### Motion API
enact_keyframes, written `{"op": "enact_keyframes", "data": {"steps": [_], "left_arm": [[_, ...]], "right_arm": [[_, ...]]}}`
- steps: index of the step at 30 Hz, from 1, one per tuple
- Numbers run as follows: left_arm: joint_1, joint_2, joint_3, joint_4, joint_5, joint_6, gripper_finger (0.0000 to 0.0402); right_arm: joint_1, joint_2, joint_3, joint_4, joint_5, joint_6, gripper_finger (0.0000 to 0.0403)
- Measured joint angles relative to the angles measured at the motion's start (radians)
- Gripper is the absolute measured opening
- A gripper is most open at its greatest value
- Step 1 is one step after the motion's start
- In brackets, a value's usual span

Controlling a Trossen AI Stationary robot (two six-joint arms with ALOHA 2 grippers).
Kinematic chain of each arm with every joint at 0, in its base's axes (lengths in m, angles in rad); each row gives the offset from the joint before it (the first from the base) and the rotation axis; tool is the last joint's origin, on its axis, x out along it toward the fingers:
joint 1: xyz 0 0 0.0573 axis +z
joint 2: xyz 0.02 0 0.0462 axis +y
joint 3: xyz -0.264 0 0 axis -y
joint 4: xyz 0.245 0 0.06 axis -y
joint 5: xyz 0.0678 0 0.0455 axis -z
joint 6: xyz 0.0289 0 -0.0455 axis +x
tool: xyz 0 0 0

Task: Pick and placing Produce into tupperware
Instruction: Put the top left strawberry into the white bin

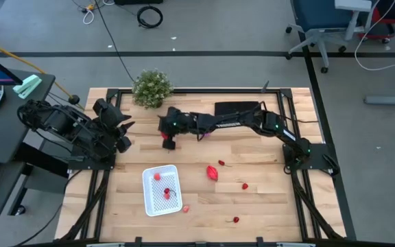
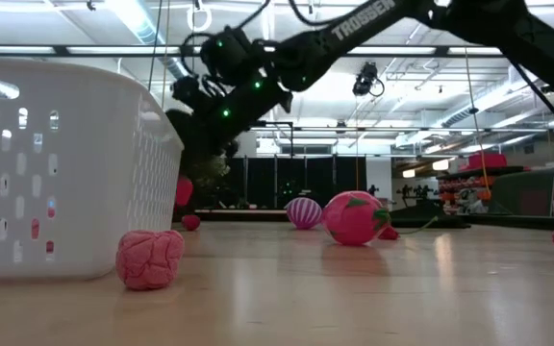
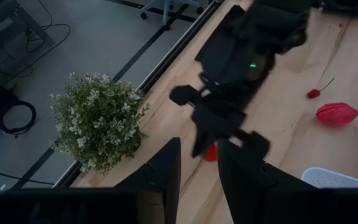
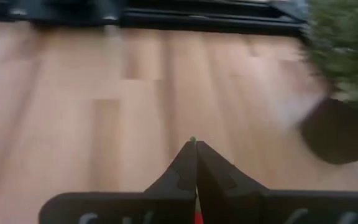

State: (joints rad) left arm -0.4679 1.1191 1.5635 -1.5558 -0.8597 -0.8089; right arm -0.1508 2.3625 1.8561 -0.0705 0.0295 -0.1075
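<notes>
The white tupperware (image 1: 145, 186) stands near the table's front, left of centre, with a few red pieces inside; its wall fills the left of the low view (image 2: 65, 173). My right gripper (image 1: 169, 143) reaches across to the table's far left-centre and is shut on a small red piece (image 3: 211, 152). The red oblong (image 1: 212, 171) and small red pieces (image 1: 244, 185) (image 1: 236, 219) lie on the table. A pink piece (image 1: 186, 208) lies beside the tupperware. The purple ball (image 2: 303, 211) lies by the right arm. My left gripper (image 3: 197, 168) is open and empty at the left edge. My right gripper pinches the small red piece between its two shut fingers. Red shows low between the fingers (image 4: 197, 216), and a green tip (image 4: 192, 139) sticks out past the fingertips. The fingers point down at a slant. In the low view the piece (image 2: 183, 190) hangs above the tabletop.
A bushy green potted plant (image 1: 151, 88) stands at the far edge, close to my right gripper. A flat black cloth (image 1: 237, 108) lies at the far edge under the right arm. Bare wood lies between the tupperware and the right gripper.
</notes>
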Motion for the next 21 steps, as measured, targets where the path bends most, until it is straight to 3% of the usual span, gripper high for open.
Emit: {"op": "enact_keyframes", "data": {"steps": [8, 15, 21], "left_arm": [[0.000, 0.000, 0.000, 0.002, 0.000, 0.000, 0.0110], [0.000, 0.000, 0.000, 0.028, 0.000, -0.011, 0.0110], [0.000, 0.000, 0.000, 0.027, 0.000, -0.046, 0.0110]], "right_arm": [[0.162, -0.056, 0.000, -0.095, -0.044, -0.065, 0.0001], [0.293, -0.086, 0.000, -0.085, 0.221, -0.251, 0.0000], [0.387, -0.107, 0.002, -0.107, 0.195, -0.228, 0.0000]]}}
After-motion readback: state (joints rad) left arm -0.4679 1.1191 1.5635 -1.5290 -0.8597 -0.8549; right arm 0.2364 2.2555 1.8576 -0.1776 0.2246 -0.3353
